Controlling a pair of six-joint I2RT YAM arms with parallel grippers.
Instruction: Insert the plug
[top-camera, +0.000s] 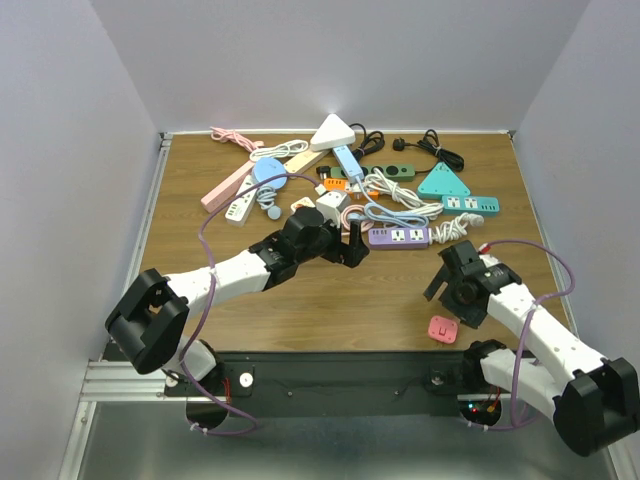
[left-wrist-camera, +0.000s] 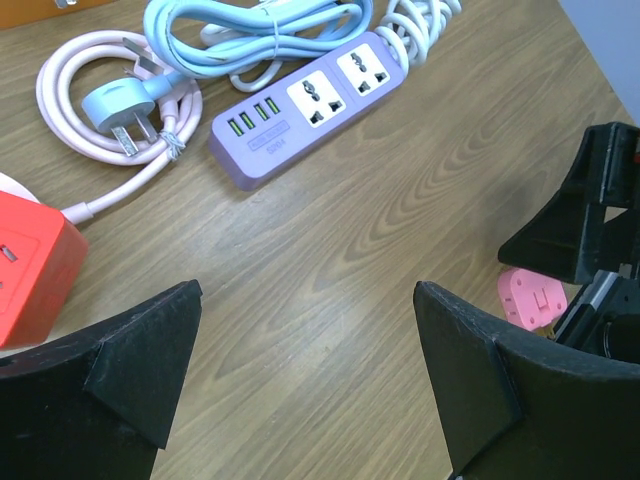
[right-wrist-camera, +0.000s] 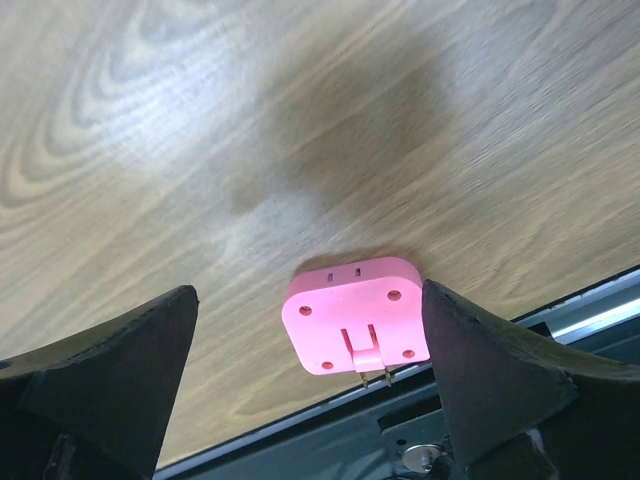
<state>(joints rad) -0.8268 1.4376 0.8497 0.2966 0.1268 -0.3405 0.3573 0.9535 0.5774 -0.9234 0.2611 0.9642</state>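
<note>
Tabletop (top-camera: 300, 310): brown wood-grain laminate, flat, slight sheen. Heap of pastel plastic power strips and coiled cords (top-camera: 350, 170) at the far side, a mix of bars, triangles and cubes.

Purple strip (left-wrist-camera: 300, 105): matte lilac bar with rounded corners, two white sockets and a row of green USB ports. It lies flat and angled, ahead of the left jaws.

Red cube (left-wrist-camera: 30, 265): glossy orange-red box, just left of the left jaws. Pink cord (left-wrist-camera: 48, 85) is looped ahead-left of them, with a pale blue plug (left-wrist-camera: 112, 108) lying across it.

Pink plug (right-wrist-camera: 355, 315): small rounded-square plastic block with round dimples at the corners and metal prongs on its near side. It lies flat at the tabletop's near edge, between the right jaws and closer to the right-hand finger; contact unclear.

Left arm (top-camera: 240, 268): white links, black wrist, stretched low toward the centre. Left jaws wide apart over bare wood, gripping nothing.

Right arm (top-camera: 530, 320): folded near its base, wrist tipped down. Right jaws wide apart, straddling the pink plug, not clamped.
</note>
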